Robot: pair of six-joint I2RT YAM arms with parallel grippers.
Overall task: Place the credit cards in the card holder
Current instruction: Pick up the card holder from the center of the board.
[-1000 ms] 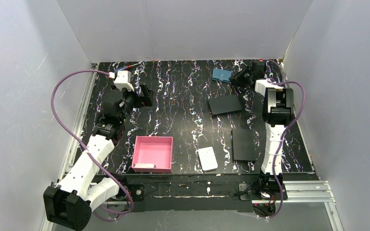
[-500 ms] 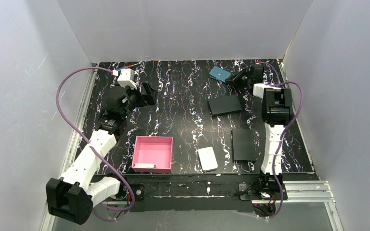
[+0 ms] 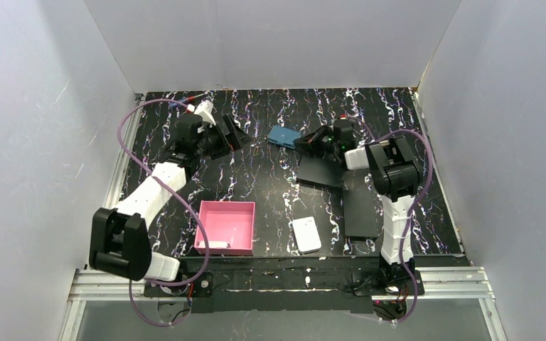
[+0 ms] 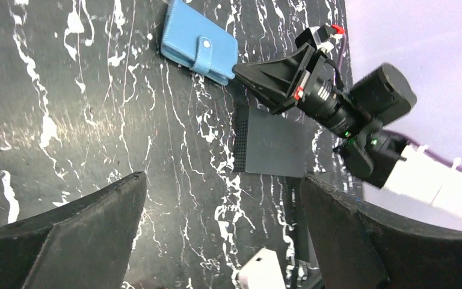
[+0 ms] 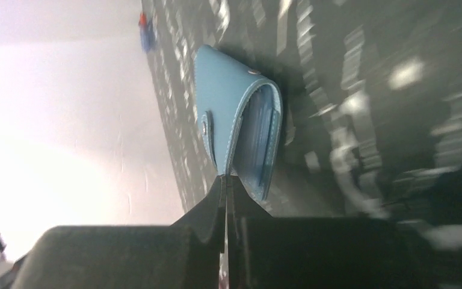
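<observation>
Jutting from closed right gripper [image 5: 225, 179], card holder [image 5: 216, 102], cover edge pinched

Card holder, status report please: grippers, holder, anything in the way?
Left gripper open, holding nothing. Right gripper shut on card holder edge; holder folded closed. Black slab close by, apart.

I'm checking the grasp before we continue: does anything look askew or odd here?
The card holder is pinched only at the edge of one cover by the right fingers, but it stays folded closed. Nothing looks spilled or damaged.
</observation>
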